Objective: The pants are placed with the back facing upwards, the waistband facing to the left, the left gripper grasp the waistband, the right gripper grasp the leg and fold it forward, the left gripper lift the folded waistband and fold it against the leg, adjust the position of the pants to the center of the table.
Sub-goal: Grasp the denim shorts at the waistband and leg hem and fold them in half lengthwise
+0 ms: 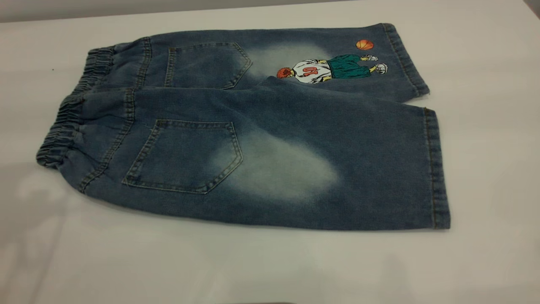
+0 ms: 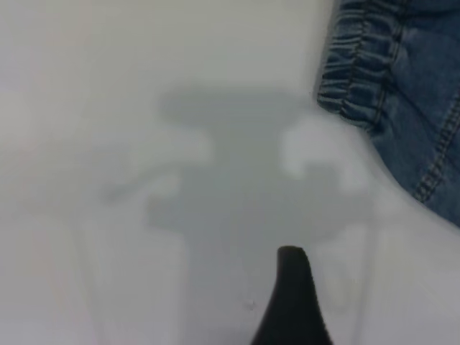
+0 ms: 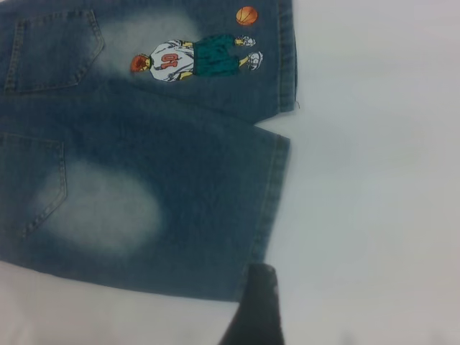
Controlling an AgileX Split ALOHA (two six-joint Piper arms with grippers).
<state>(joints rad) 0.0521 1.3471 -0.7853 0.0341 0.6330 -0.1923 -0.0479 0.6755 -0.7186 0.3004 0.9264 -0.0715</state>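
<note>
Lying flat on the table (image 1: 270,270), the pants (image 1: 261,139) show their back side, two back pockets up. The waistband (image 1: 69,122) sits at the exterior view's left, hems at the right. The leg (image 1: 329,177) with the pale patch lies nearer the camera and partly overlaps the printed leg (image 1: 333,67) behind it. Above bare tabletop just beside the waistband's corner hangs the left gripper (image 2: 291,305); only one dark tip shows, so open or closed cannot be told. The right gripper (image 3: 255,309) hovers near the plain leg's hem, its state equally unclear.
</note>
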